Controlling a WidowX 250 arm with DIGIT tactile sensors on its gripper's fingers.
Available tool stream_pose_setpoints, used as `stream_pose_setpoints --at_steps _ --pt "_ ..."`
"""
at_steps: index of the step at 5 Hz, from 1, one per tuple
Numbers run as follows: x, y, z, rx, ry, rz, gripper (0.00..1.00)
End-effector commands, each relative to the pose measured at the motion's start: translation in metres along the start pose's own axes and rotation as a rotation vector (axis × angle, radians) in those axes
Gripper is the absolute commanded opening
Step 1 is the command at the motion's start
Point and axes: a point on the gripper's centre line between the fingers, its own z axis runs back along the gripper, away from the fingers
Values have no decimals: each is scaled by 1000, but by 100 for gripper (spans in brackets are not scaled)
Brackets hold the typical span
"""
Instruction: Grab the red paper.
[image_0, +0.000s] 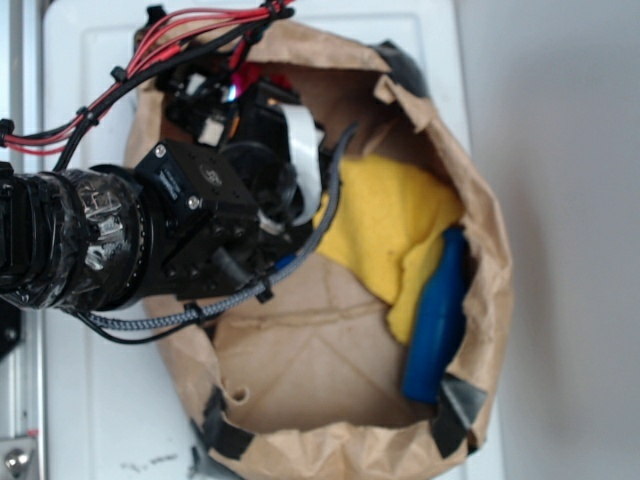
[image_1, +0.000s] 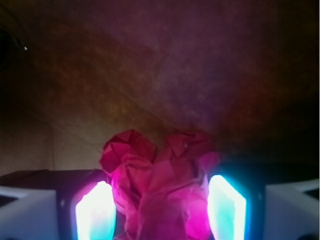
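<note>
Sitting between the glowing pads (image_1: 95, 212), red paper (image_1: 157, 187), pincer (image_1: 161, 212) closed around it

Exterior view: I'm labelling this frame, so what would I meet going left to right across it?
Robot arm → white ribbon cable → yellow cloth → blue object → right wall of the brown paper bag. The claw and the red paper are mostly hidden behind the arm, so I leave them out.

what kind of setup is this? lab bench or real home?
Likely a lab test rig, not a home: a brown paper bag taped open on a plain white surface, holding a yellow cloth, a blue object and the red paper.
</note>
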Motion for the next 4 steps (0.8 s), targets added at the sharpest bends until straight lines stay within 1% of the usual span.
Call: stream_pose_setpoints --at_steps 1,2,3,4 --pt "28 11 23 -49 17 57 0" --pt "36 10 32 -55 44 71 0" --pt "44 12 46 -71 84 78 0" --pt "55 16 86 -130 162 32 0"
